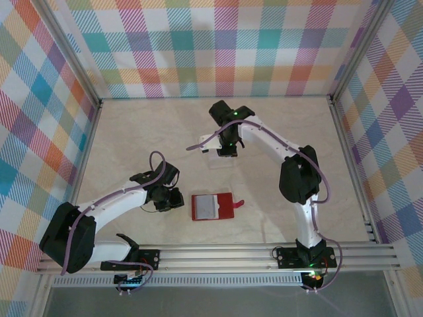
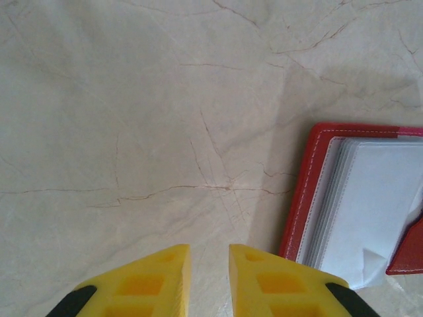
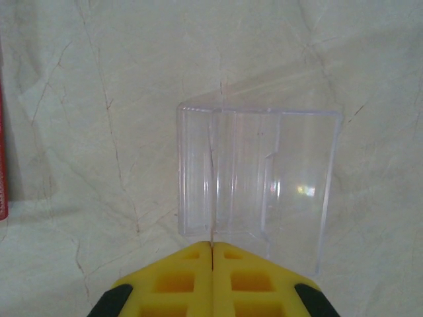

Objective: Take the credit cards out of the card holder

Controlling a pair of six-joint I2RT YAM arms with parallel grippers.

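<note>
Card holder (image 1: 211, 207) lies flat and open on the table (image 1: 132, 132), near the front edge, between the two arm bases. Outside is red with a pale stitched border. A small red snap tab (image 1: 238, 203) sticks out on its right side. Inside is a stack of thin pale grey-white leaves with a slight sheen, their edges fanned along the red rim (image 2: 297, 205); one lower corner of the top leaf curls up. Whether any of these layers is one of the credit cards I cannot tell. Left gripper (image 2: 209, 254) is low just to the left of the holder, not touching it. Its yellow wedge-shaped fingers stand a narrow gap apart with nothing between them. Right gripper (image 3: 211, 246) is well beyond the holder toward the back wall, fingers pressed together. A clear plastic sleeve (image 3: 264, 178), rectangular, creased lengthwise and glossy, has its near edge at those fingertips. Whether the edge is pinched is not clear. Table surface is pale beige stone-look with fine brown veins. Walls (image 1: 225, 46) are pastel plaid.
</note>
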